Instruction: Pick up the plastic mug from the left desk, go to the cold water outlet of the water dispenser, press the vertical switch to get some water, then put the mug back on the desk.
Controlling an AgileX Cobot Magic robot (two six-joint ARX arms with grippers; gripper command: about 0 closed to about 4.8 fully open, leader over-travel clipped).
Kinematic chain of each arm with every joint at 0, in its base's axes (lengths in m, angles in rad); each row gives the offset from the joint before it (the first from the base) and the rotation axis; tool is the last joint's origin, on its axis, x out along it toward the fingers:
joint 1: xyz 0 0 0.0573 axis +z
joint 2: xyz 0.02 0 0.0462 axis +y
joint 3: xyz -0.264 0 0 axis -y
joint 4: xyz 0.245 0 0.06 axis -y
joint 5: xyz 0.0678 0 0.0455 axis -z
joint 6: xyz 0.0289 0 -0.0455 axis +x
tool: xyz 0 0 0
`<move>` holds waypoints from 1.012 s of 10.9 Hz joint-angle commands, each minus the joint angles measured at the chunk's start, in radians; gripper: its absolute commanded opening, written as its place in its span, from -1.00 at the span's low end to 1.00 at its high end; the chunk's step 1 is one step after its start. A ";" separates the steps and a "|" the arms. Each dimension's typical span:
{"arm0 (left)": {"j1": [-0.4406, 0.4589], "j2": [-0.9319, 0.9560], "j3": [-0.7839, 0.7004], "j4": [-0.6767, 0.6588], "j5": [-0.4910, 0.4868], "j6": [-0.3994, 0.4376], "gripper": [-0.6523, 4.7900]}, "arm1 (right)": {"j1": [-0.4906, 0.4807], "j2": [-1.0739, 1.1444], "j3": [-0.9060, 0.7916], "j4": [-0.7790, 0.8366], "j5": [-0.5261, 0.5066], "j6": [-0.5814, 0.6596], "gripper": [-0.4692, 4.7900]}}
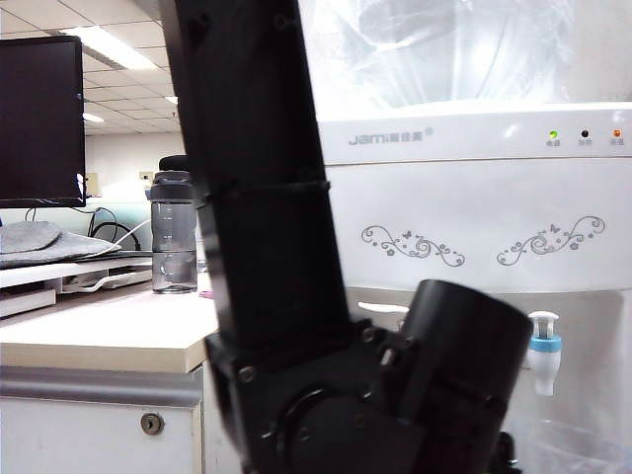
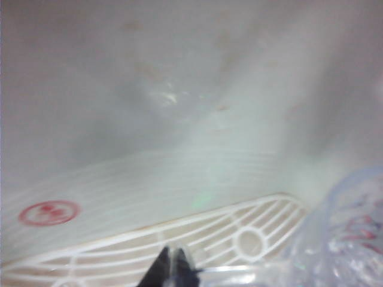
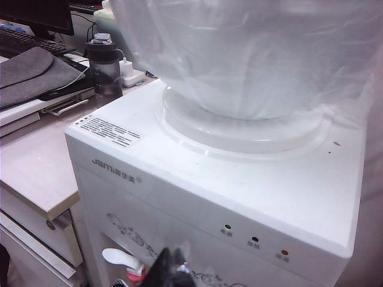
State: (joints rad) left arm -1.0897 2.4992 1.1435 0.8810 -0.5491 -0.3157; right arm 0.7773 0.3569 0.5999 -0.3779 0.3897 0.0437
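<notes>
The clear dimpled plastic mug (image 2: 353,239) hangs over the white drip tray grid (image 2: 251,239) inside the water dispenser's recess. My left gripper (image 2: 173,264) is shut on the mug's thin clear handle. In the exterior view the mug's rim (image 1: 571,444) shows faintly below the cold water outlet (image 1: 544,355) with its blue collar. The stubby vertical switch (image 1: 543,319) sits on top of that tap, untouched. My left arm (image 1: 296,296) fills the foreground and hides its gripper there. My right gripper (image 3: 173,263) is shut and empty, hovering high in front of the water dispenser (image 3: 239,185).
The left desk (image 1: 109,341) carries a smoky-grey bottle (image 1: 174,232), a monitor (image 1: 39,118) and a grey cloth. The red-collared tap (image 3: 122,258) with its long white lever sits below my right gripper. A clear jug (image 3: 251,54) tops the dispenser.
</notes>
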 commanded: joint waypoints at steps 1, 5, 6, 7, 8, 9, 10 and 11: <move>0.009 0.006 0.048 0.005 -0.040 -0.040 -0.78 | 0.001 -0.001 0.003 0.011 -0.004 0.000 -0.83; 0.014 0.020 0.077 0.010 -0.059 -0.040 -0.78 | 0.001 -0.001 0.003 0.007 -0.004 0.000 -0.83; 0.016 0.020 0.077 0.011 -0.094 -0.060 -0.78 | 0.001 -0.001 0.003 0.007 -0.004 0.000 -0.83; 0.018 0.020 0.077 0.018 -0.119 -0.059 -0.78 | 0.001 -0.001 0.003 0.007 -0.004 0.000 -0.83; 0.019 0.020 0.077 0.019 -0.140 -0.059 -0.78 | 0.001 -0.001 0.003 0.007 -0.004 0.000 -0.83; 0.019 0.020 0.077 0.019 -0.171 -0.059 -0.78 | 0.001 -0.001 0.003 0.007 -0.004 0.000 -0.83; 0.019 0.020 0.077 0.042 -0.185 -0.058 -0.78 | 0.001 -0.001 0.003 0.007 -0.004 0.000 -0.83; 0.019 0.020 0.077 0.047 -0.188 -0.054 -0.78 | 0.001 -0.001 0.003 0.007 -0.004 0.000 -0.83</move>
State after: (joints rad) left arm -1.0893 2.5282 1.2152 0.8536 -0.6586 -0.3317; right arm 0.7773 0.3569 0.5999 -0.3824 0.3893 0.0437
